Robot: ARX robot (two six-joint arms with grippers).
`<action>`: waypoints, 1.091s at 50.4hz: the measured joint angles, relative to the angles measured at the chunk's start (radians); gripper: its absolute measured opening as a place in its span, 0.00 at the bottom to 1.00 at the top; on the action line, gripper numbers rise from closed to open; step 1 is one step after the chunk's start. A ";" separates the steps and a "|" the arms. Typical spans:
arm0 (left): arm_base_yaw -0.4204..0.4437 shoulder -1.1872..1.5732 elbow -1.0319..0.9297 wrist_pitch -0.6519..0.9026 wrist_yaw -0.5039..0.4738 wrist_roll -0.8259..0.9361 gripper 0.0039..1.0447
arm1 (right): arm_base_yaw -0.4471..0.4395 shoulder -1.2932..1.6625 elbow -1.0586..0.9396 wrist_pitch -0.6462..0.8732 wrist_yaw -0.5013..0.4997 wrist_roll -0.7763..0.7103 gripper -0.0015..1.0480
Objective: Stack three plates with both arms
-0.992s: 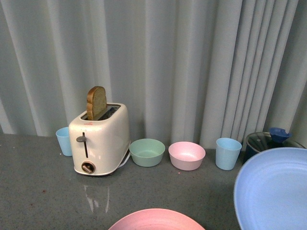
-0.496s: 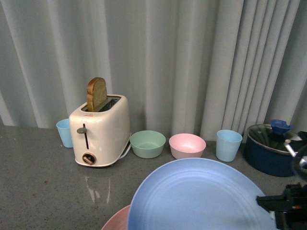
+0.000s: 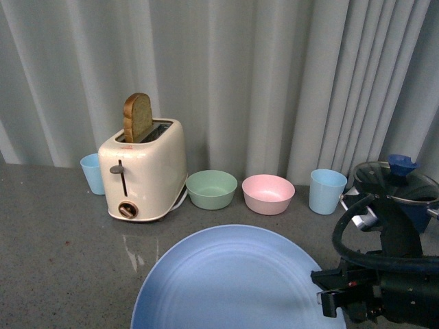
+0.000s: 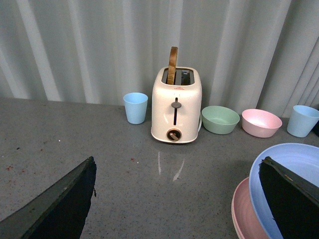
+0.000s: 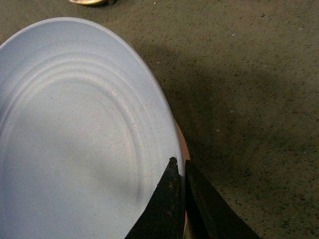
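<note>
Blue plate [image 3: 230, 281]: matte plastic, faintly ridged. Toaster [image 3: 143, 179]: glossy cream casing. Tabletop [image 3: 62, 233]: speckled grey, slightly reflective.

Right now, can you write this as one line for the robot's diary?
right tool: shut on blue plate rim | blue plate: over pink plate | left tool: open, empty

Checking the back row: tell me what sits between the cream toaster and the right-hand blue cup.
Front view: a green bowl, then a pink bowl, between toaster and cup.

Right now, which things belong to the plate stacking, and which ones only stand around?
Job:
- blue plate, gripped at its rim by the right claw
- pink plate beneath it

Just standing around:
- toaster with bread
- green bowl
- pink bowl
- two blue cups
- lidded pot
</note>
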 joint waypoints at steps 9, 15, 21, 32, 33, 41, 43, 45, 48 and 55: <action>0.000 0.000 0.000 0.000 0.000 0.000 0.94 | 0.015 0.039 0.021 -0.006 0.005 -0.007 0.03; 0.000 0.000 0.000 0.000 0.000 0.000 0.94 | 0.017 0.039 0.021 0.012 -0.029 -0.019 0.20; 0.000 0.000 0.000 0.000 0.000 0.000 0.94 | 0.001 0.004 0.002 0.054 -0.085 0.018 0.42; 0.000 0.000 0.000 0.000 0.000 0.000 0.94 | -0.047 -0.161 -0.085 0.111 -0.159 0.070 0.74; 0.000 0.000 0.000 0.000 0.000 0.000 0.94 | -0.054 -0.180 -0.094 0.113 -0.154 0.073 0.78; 0.000 -0.001 0.000 0.000 0.000 0.000 0.94 | -0.085 -0.247 -0.127 0.124 -0.092 0.089 0.93; 0.000 0.000 0.000 0.000 0.000 0.000 0.94 | -0.085 -0.246 -0.128 0.124 -0.092 0.089 0.92; 0.000 0.000 0.000 0.000 0.000 0.000 0.94 | -0.085 -0.246 -0.129 0.124 -0.093 0.089 0.93; 0.000 0.000 0.000 0.000 0.000 0.000 0.94 | -0.066 -0.222 -0.157 0.234 0.031 0.068 0.89; 0.000 0.000 0.000 0.000 -0.003 0.000 0.94 | -0.048 -0.204 -0.318 0.682 0.481 -0.042 0.65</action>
